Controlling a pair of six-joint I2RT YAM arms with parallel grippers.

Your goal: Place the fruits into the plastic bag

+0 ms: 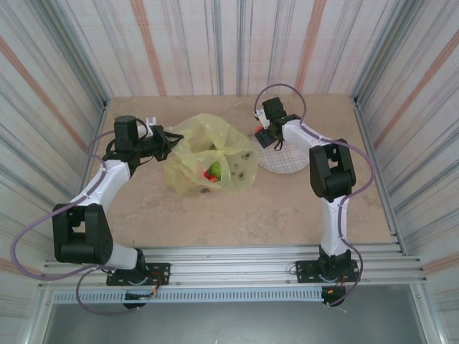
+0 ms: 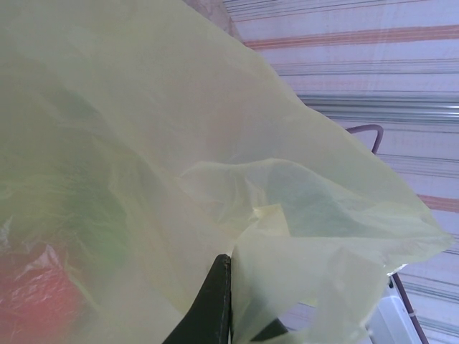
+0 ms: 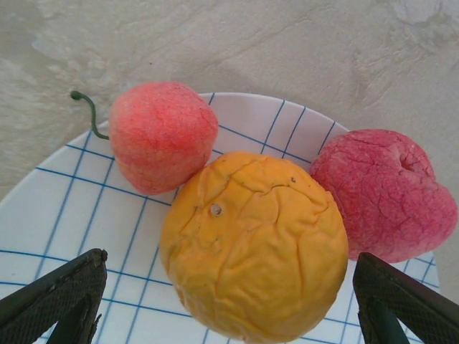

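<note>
The left gripper (image 1: 163,136) pinches the rim of the plastic bag (image 1: 211,161), holding it up near the worktop's back edge, while the right gripper (image 1: 264,135) hangs spread over the orange fruit (image 3: 251,247) on the plate (image 3: 86,208) toward the back right corner; next, probably, lower and close squarely on it.

The bag (image 1: 211,161) is being shown as thin, translucent plastic film, crinkly w/ a soft sheen. The orange fruit (image 3: 254,247) is being shown w/ matt, wrinkled skin; the stalked red fruit (image 3: 161,136) & the darker red fruit (image 3: 384,193) matt, grainy. The plate (image 3: 93,208) is being seen as smooth, faintly glossy; the table (image 1: 287,208) matt, stone-like; the rail (image 1: 237,255) bare metal.
</note>
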